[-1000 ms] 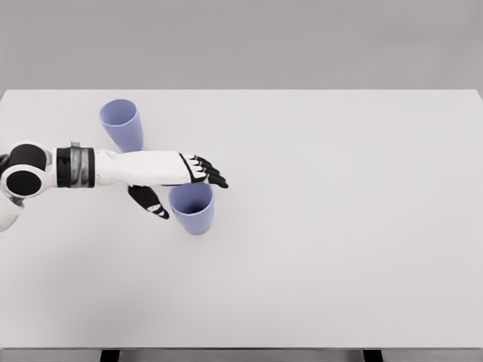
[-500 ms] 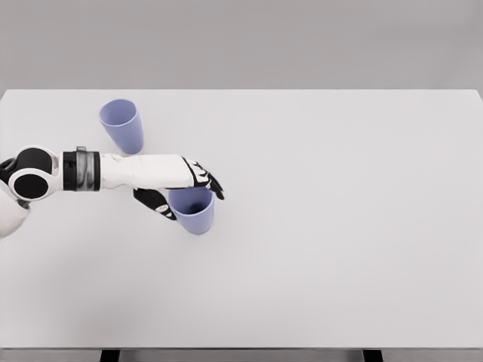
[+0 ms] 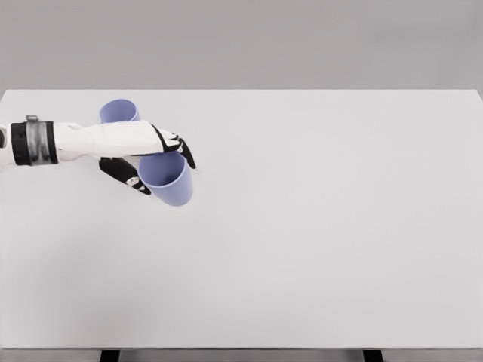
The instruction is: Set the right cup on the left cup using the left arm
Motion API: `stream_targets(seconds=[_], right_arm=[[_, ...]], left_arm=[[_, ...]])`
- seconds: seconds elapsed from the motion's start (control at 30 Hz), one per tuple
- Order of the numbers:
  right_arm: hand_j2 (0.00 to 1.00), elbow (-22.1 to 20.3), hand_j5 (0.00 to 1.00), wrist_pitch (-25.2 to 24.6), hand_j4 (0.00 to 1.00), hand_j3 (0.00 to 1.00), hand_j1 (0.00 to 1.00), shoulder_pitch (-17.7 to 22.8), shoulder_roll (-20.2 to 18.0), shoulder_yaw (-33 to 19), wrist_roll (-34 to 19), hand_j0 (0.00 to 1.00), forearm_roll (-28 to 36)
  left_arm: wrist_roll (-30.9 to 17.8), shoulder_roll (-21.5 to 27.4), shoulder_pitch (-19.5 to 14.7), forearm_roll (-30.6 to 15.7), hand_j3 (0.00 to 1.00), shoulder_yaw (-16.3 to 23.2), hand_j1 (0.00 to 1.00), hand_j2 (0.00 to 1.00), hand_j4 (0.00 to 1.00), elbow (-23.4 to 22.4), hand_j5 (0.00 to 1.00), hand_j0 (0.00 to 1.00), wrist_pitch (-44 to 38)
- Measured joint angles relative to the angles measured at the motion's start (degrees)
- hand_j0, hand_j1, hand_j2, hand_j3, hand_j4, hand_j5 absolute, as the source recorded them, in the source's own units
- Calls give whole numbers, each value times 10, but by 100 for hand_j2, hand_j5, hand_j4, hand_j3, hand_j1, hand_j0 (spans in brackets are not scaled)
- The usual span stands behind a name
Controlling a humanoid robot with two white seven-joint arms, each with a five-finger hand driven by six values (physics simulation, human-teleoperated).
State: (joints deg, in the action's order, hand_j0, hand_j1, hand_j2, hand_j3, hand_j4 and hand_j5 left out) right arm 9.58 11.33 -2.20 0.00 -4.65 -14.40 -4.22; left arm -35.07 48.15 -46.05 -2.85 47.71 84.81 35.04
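My left hand (image 3: 155, 162) is shut on a lavender cup (image 3: 167, 181), held tilted above the white table (image 3: 317, 211) with its open mouth facing up and left. A second lavender cup (image 3: 118, 111) stands behind it at the far left, mostly hidden by my white forearm (image 3: 98, 139), which crosses in front of it. The held cup is just right of and nearer than the standing one, and the two are apart. The thumb (image 3: 124, 175) wraps the near side of the held cup and the fingers (image 3: 181, 148) wrap the far side.
The table's far edge runs just behind the standing cup. Two dark table legs (image 3: 110, 355) show under the near edge.
The left hand closed on the right cup, lifted it off the table and carried it up and left toward the other cup. The arm has drawn back to the left.
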Motion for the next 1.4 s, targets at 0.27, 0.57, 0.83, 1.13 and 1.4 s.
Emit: stream_targets(seconds=[0.27, 0.57, 0.83, 1.13, 1.4], right_arm=[[100, 0, 100, 0, 100, 100, 100, 0, 0, 0, 0, 100, 0], [100, 0, 100, 0, 100, 100, 100, 0, 0, 0, 0, 100, 0], [100, 0, 100, 0, 100, 100, 100, 0, 0, 0, 0, 100, 0], [100, 0, 100, 0, 100, 100, 100, 0, 0, 0, 0, 100, 0], [100, 0, 100, 0, 100, 100, 100, 0, 0, 0, 0, 100, 0]], left_arm=[[0, 54, -55, -41, 51, 3, 51, 51, 51, -17, 51, 51, 1], [0, 64, -114, -53, 51, 14, 51, 51, 51, -93, 51, 51, 1], [0, 60, -152, -54, 51, 25, 51, 51, 51, -136, 51, 51, 1], [0, 46, -178, -70, 51, 74, 51, 51, 51, -182, 51, 51, 1], [0, 34, -192, -87, 51, 76, 51, 51, 51, -218, 51, 51, 1]])
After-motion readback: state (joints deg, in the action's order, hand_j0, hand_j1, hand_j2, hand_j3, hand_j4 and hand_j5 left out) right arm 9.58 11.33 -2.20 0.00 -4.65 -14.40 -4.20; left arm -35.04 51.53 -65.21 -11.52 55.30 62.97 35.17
